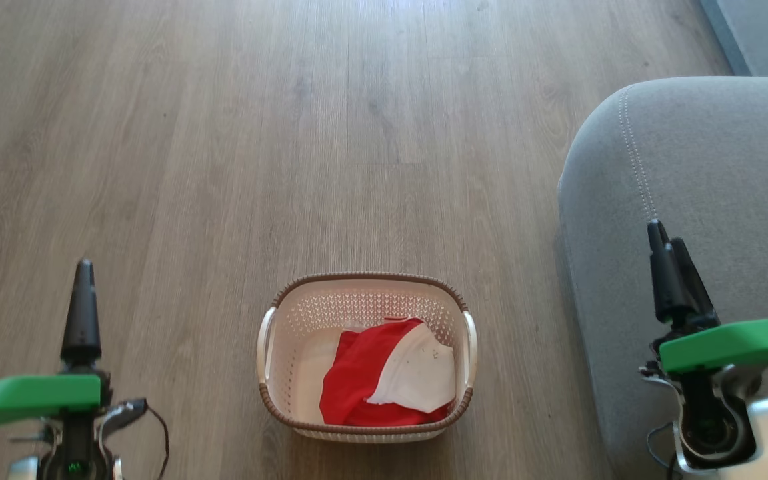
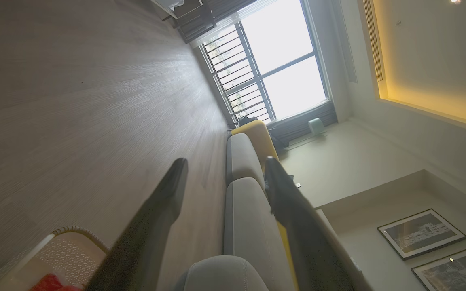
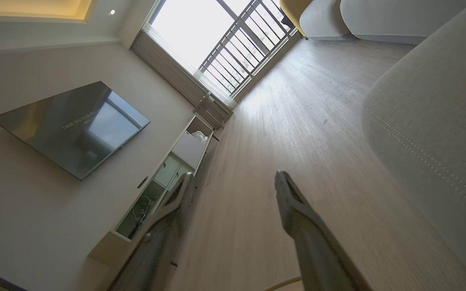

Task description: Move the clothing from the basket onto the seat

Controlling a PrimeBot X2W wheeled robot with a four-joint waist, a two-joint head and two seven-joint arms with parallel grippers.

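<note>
The cream basket point(image 1: 359, 305) with its brown rim stands on the floor straight ahead, low in the head view. The clothing point(image 1: 391, 380) lies bunched in its right half, red fabric with a large white part on top. No number 23 shows. The grey seat point(image 1: 704, 160) with pale stitching rises to the right of the basket. My left gripper point(image 1: 83, 280) hovers left of the basket, open and empty point(image 2: 225, 163). My right gripper point(image 1: 665, 237) hangs over the seat's front edge, also open and empty point(image 3: 235, 177). The left wrist view catches a basket corner point(image 2: 69, 248) with a bit of red clothing point(image 2: 50, 282).
Wood floor point(image 1: 291, 133) stretches ahead and to the left. A second grey cushion point(image 2: 243, 155) lies beyond the seat, toward a railed window point(image 2: 273, 60). A wall television point(image 3: 71, 125) and a low cabinet point(image 3: 168, 169) stand on the far side.
</note>
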